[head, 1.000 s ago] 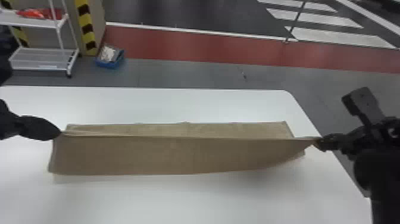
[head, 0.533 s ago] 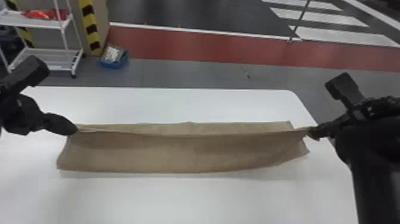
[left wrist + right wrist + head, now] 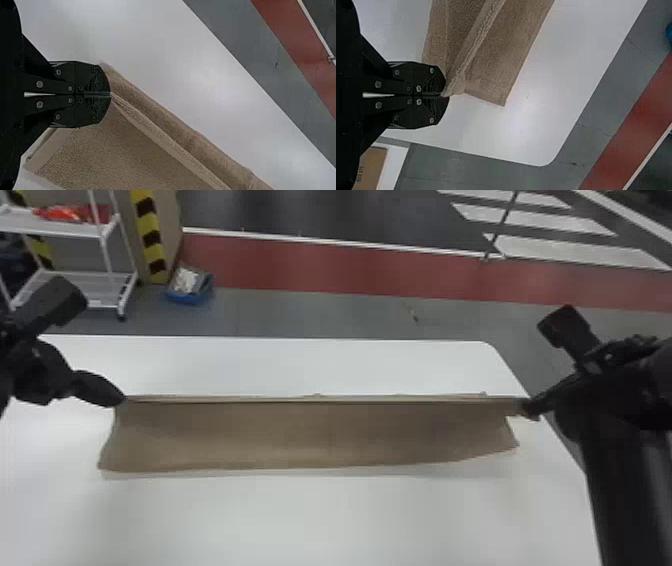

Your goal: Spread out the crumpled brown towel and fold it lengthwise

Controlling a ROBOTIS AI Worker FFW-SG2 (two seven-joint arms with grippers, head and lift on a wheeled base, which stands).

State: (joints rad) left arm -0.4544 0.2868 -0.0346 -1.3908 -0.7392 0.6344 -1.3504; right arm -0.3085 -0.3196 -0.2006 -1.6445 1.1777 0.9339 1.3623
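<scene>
Two corners of the brown towel (image 3: pixel 310 435) are pinched, one in the closed left claw (image 3: pixel 110 94), the other in the closed right claw (image 3: pixel 445 95). Since the earlier frames, that held edge has moved toward the far side over the layer on the table (image 3: pixel 310 520) — the strip beyond it, broad before, is a sliver in the head view. Lengthwise folding looks nearly done — lowering and release remain.

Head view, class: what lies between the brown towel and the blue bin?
Between the towel and the bin, the head view shows a strip of white table, then grey floor.
</scene>
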